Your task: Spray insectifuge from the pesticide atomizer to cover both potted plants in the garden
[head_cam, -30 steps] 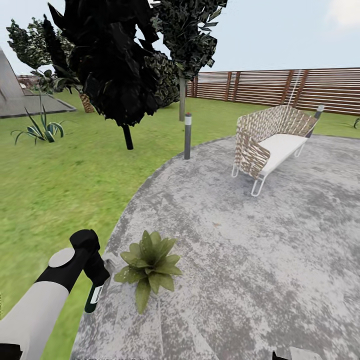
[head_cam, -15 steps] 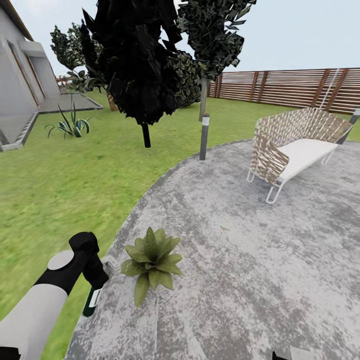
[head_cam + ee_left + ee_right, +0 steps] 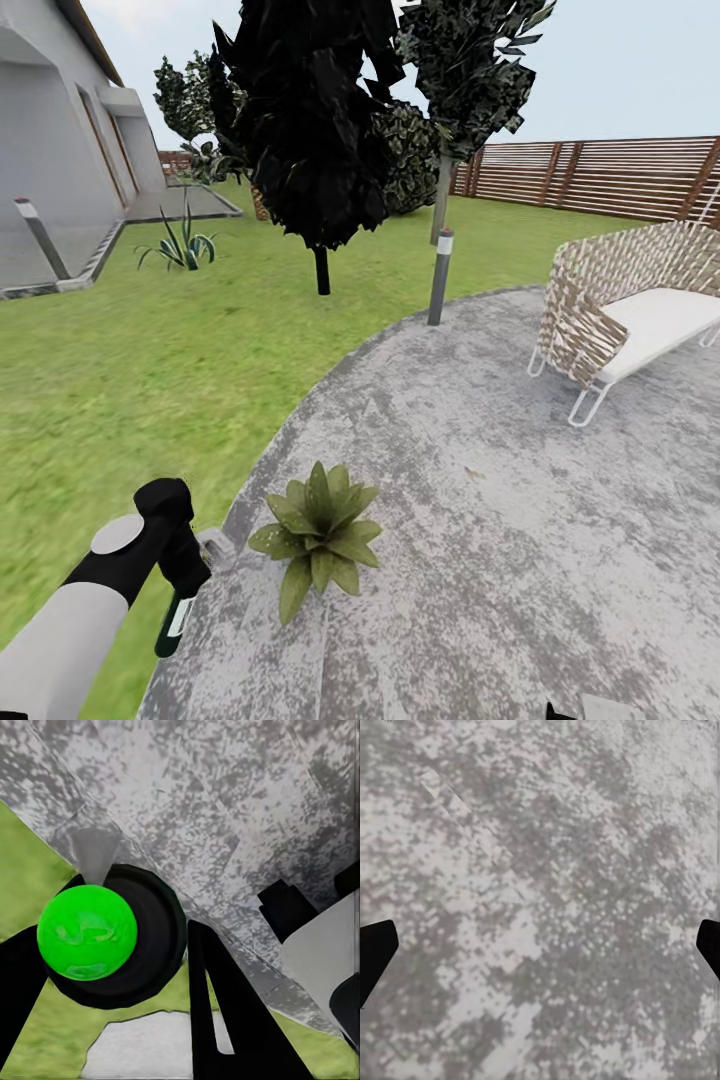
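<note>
Left gripper [image 3: 185, 590] clamped on the pesticide atomizer [image 3: 172, 625] beside one potted plant [image 3: 318, 535] at the patio's [image 3: 520, 520] edge.

Head view: the left arm reaches down over the seam of lawn [image 3: 130, 400] and paving; the bottle hangs below the fingers, and the green rosette sits just beyond them, its pot hidden under the leaves; farther off stand a dark tree [image 3: 310, 130], a bollard light [image 3: 439, 276], a woven bench [image 3: 625, 315] and a slat fence [image 3: 600, 178]; left wrist view: two dark fingers [image 3: 225, 1020] pinch the atomizer's black body [image 3: 154, 937], capped by a bright green blob [image 3: 86, 932]; right wrist view: the right gripper's [image 3: 540, 945] fingertips [image 3: 373, 952] stand wide apart over bare grey paving.
</note>
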Robot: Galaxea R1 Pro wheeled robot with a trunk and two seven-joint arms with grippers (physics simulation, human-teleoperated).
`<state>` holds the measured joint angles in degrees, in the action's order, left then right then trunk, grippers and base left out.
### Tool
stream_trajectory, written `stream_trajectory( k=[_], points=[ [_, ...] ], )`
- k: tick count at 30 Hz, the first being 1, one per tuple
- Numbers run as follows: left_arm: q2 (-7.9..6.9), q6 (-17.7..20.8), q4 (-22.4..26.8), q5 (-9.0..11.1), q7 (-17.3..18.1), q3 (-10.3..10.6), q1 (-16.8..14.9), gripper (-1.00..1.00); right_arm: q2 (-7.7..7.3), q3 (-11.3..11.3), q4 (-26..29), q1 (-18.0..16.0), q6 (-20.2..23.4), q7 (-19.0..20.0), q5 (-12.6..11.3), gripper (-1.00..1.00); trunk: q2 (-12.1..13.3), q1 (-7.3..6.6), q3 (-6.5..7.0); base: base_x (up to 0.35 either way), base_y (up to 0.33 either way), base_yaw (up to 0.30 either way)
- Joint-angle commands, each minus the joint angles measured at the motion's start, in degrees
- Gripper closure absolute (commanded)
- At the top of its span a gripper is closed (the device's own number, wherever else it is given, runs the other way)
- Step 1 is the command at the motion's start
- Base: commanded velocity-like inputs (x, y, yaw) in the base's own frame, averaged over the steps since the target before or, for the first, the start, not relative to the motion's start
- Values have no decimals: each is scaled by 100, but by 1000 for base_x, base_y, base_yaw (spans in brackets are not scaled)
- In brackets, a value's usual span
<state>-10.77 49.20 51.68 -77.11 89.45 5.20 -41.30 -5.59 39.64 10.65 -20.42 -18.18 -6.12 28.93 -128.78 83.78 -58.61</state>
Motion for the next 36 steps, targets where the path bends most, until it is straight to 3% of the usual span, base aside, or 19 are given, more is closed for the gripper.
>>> stream_trajectory(
  k=[1,16,26,36],
  points=[
    [4,62,5,-48,55,20,52,100,-8,35,-10,-6,-25,-21,61,-100,-2,-1,-4,4,0,8],
    [-25,63,1,-43,55,-27,175,100,-2,29,-10,-6,-23,-21,61,-100,-2,-1,-4,0,-48,18],
    [12,109,6,-41,55,-181,172,100,10,28,-10,-6,-20,-21,61,-100,-2,-1,-4,23,-264,261],
    [37,116,8,-41,55,-194,171,100,14,27,-10,-6,-19,-21,61,-100,-2,-1,-4,68,-266,277]
  ],
)
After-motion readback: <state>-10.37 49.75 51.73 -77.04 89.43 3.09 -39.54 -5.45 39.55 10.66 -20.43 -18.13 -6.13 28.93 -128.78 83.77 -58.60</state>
